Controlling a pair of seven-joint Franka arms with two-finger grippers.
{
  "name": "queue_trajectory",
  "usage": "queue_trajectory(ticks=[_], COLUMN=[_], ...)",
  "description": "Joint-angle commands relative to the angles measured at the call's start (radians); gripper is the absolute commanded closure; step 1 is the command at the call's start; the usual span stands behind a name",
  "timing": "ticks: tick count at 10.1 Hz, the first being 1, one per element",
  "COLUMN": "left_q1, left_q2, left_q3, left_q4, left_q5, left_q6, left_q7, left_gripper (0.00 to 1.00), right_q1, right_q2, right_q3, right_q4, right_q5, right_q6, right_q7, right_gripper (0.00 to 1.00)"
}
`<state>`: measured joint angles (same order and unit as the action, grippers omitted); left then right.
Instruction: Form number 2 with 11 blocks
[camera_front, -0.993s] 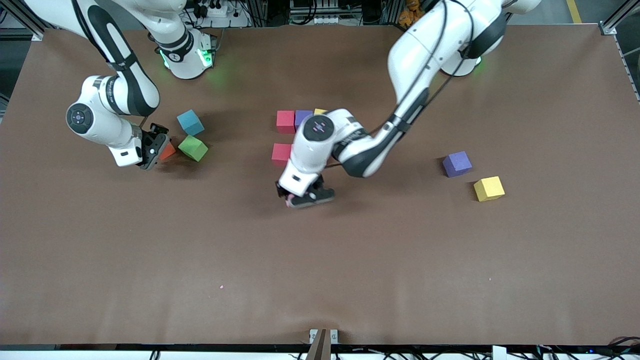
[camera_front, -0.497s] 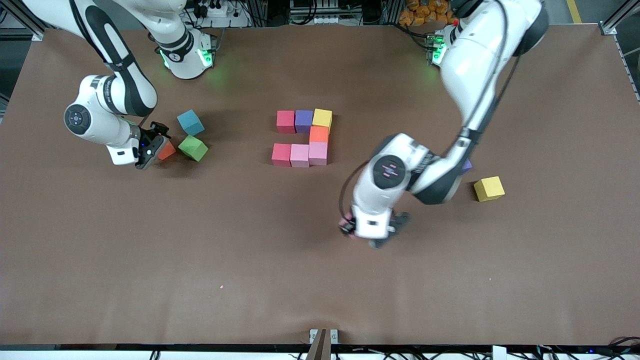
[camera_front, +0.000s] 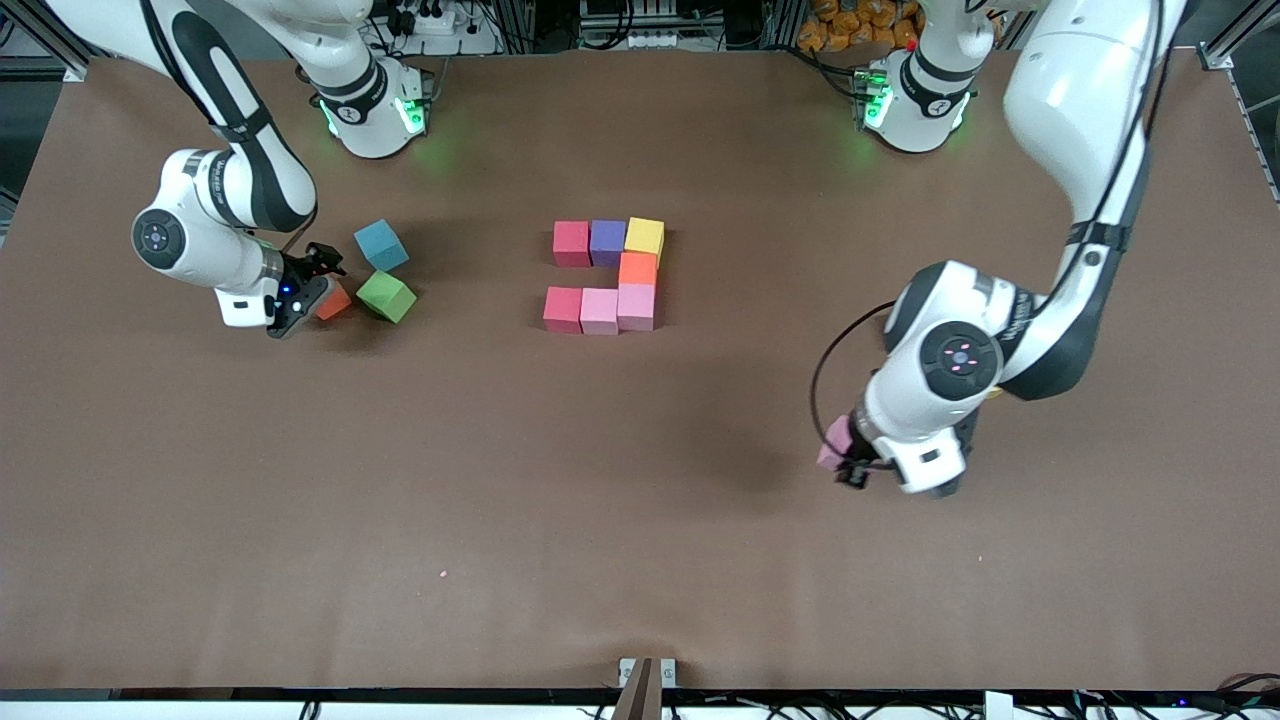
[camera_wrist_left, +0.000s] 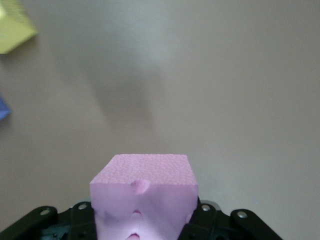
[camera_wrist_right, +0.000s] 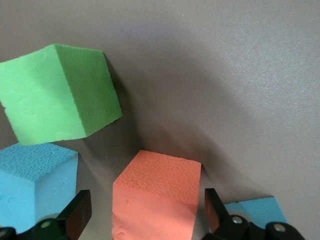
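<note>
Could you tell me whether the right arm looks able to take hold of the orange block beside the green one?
Probably yes: the right claw stands open astride the orange block, with nothing between them.

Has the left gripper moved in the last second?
Yes. The left gripper, shut on a pink block, has swung away from the block figure toward the left arm's end of the table.

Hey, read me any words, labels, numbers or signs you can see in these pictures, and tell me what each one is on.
None can be read: the foam blocks, the brown table, the left gripper with its pink block and the right gripper all show no legible text.
</note>
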<state>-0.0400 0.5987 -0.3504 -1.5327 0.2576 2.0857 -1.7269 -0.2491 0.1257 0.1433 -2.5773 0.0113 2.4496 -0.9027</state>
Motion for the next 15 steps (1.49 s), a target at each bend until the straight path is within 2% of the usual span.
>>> queue_trajectory(ticks=[1, 2, 5, 8, 9, 10, 11, 12, 14, 15], left_q1=[0.073, 0.093, 0.071, 0.049, 0.046, 0.046, 0.046, 0.046, 0.046, 0.046], left_q2=[-0.115, -0.134, -0.131, -0.099, -0.093, -0.083, -0.083, -0.085, -0.085, -0.085], left_q3=[-0.009, -0.013, -0.025, -0.038, -0.038, -0.038, -0.039, -0.039, -0.038, -0.039], left_q4=[-0.188, -0.217, -0.210, -0.155, -0.139, -0.138, -0.136, -0.135, -0.129, -0.127], left_q5=[-0.026, -0.027, -0.021, -0.015, -0.015, -0.014, -0.014, -0.014, -0.015, -0.015], left_q6=[-0.007, -0.015, -0.023, -0.019, -0.016, -0.015, -0.013, -0.013, -0.013, -0.015], left_q7=[-0.074, -0.071, -0.028, 0.003, 0.003, 0.003, 0.009, 0.009, 0.009, -0.002], left_gripper=[0.45, 0.45, 0.43, 0.43, 0.43, 0.43, 0.43, 0.43, 0.43, 0.55], right_q1=[-0.013, -0.013, -0.027, -0.038, -0.044, -0.045, -0.061, -0.067, -0.058, -0.046], right_q2=[-0.018, -0.012, 0.000, 0.020, 0.020, 0.020, 0.020, 0.011, -0.033, -0.061], right_q3=[0.009, 0.007, 0.007, 0.007, 0.007, 0.007, 0.007, 0.009, 0.019, 0.028], right_q4=[-0.032, -0.033, -0.032, -0.032, -0.033, -0.033, -0.033, -0.030, -0.009, 0.023], right_q5=[-0.016, -0.017, -0.062, -0.063, -0.063, -0.063, -0.063, -0.063, -0.060, -0.050], right_q6=[0.029, 0.043, 0.071, 0.091, 0.089, 0.085, 0.077, 0.063, 0.016, -0.036], right_q7=[0.016, 0.016, 0.005, 0.001, -0.001, -0.001, 0.001, 0.001, 0.008, 0.016], right_gripper=[0.00, 0.00, 0.03, 0.06, 0.13, 0.31, 0.63, 0.77, 0.80, 0.80])
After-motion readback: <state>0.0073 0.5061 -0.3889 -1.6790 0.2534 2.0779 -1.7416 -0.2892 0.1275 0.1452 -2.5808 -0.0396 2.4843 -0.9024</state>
